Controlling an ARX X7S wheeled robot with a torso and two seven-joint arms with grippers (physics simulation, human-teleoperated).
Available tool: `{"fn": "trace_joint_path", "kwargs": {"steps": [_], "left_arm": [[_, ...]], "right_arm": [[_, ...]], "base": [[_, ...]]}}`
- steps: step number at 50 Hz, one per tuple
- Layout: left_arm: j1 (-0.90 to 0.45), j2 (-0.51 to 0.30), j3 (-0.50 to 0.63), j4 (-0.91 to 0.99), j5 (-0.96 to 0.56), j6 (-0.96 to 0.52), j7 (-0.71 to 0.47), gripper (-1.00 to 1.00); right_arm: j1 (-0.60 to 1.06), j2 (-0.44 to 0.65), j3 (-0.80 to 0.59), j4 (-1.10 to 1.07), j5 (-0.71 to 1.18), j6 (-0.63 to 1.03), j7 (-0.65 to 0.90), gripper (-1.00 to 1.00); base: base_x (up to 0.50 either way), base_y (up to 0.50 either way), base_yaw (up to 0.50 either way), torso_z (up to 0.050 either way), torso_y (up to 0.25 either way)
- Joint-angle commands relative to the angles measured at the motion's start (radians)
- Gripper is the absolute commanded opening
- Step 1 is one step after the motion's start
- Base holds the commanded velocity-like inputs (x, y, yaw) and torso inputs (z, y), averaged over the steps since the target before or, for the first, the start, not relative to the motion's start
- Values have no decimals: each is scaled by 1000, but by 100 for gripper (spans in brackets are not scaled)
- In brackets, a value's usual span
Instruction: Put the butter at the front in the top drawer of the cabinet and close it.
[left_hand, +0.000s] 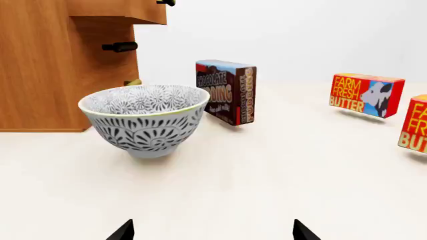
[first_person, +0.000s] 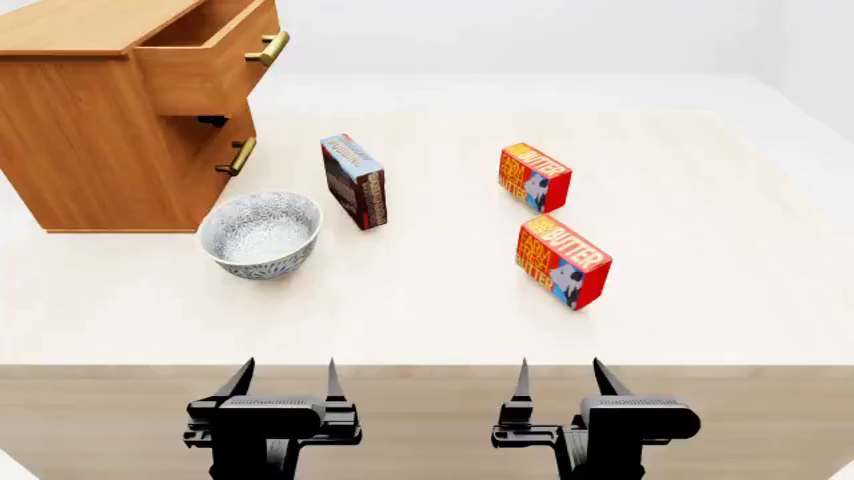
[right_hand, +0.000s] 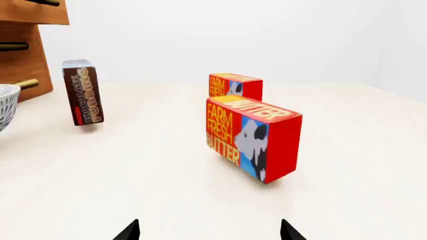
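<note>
While both arms wait at the near edge of the counter (first_person: 694, 300), you have nothing in hand: the right end effector (first_person: 558, 385) stands with its fingers spread wide and empty, and the left end effector (first_person: 284, 383) is just as open and just as empty. The butter (first_person: 562, 262) you want, the nearer of two identical cartons, lies straight ahead of the right end effector, resting on a long side with its blue animal panel turned toward that arm; this, I judge, leaves its narrow sides free for a pinch from above. The second butter carton (first_person: 534, 177) sits just beyond it, apart and not touching. Ahead of the left end effector stands one patterned bowl (first_person: 262, 234), with one chocolate pudding box (first_person: 355, 181) on edge just beyond it and toward the right arm. Farther off on the left arm's outer side is the cabinet (first_person: 94, 150), whose top drawer (first_person: 214, 55) already stands pulled out, so the carton can probably go straight in before you push it shut; the lower drawers look closed. That makes two butter cartons, one pudding box, one bowl, one cabinet with three drawers. The right arm seems the natural one for the pick, as it has a clear line to the carton.
</note>
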Motion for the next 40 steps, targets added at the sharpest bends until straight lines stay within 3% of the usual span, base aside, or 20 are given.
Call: {"fn": "trace_joint_path", "kwargs": {"steps": [1, 9, 24, 33, 40], "left_arm": [[0, -16, 18, 1, -16, 1, -18, 100], [5, -41, 46, 8, -45, 13, -43, 100], [3, -68, 73, 27, -66, -24, -82, 100], [-11, -96, 76, 160, -120, -187, -78, 100], [-88, -133, 76, 323, -158, -399, -83, 100]], "right_arm": [[0, 16, -20, 0, 17, 1, 19, 100], [1, 42, -49, -1, 48, 9, 42, 100], [2, 66, -80, -9, 71, 13, 73, 100], [34, 84, -78, -63, 95, 80, 92, 100], [122, 118, -68, -177, 119, 269, 108, 100]], "base": [[0, 0, 0, 0, 0], [0, 0, 0, 4, 0], [0, 0, 0, 50, 0], [0, 0, 0, 50, 0], [0, 0, 0, 50, 0]]}}
